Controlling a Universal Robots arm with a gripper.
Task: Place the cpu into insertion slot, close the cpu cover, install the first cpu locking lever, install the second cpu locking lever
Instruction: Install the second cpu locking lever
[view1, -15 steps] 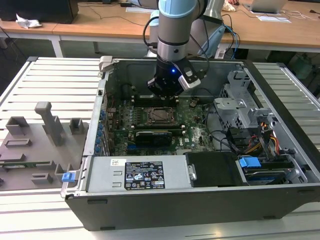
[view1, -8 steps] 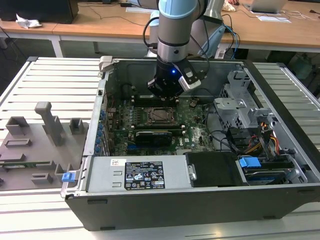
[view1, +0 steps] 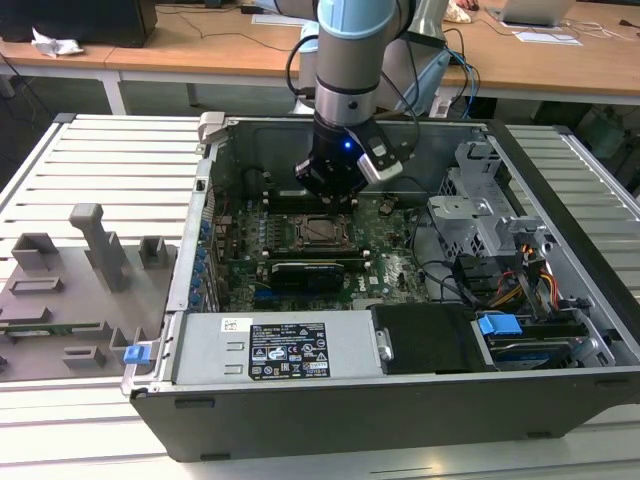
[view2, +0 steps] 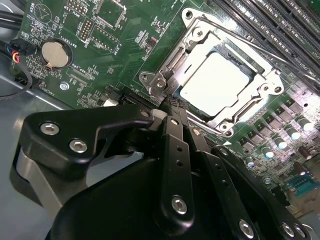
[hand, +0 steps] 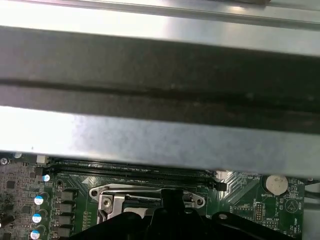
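Here we see gripper nearest lens in second wrist view, fingers pressed together, tips at socket corner, nothing visibly held. Just beyond tips: cover down flat over slot, cpu seated inside, silver top showing through window. We judge socket lies straight ahead of fingertips, touching or nearly. Farther off: memory slots run alongside socket's far edge.
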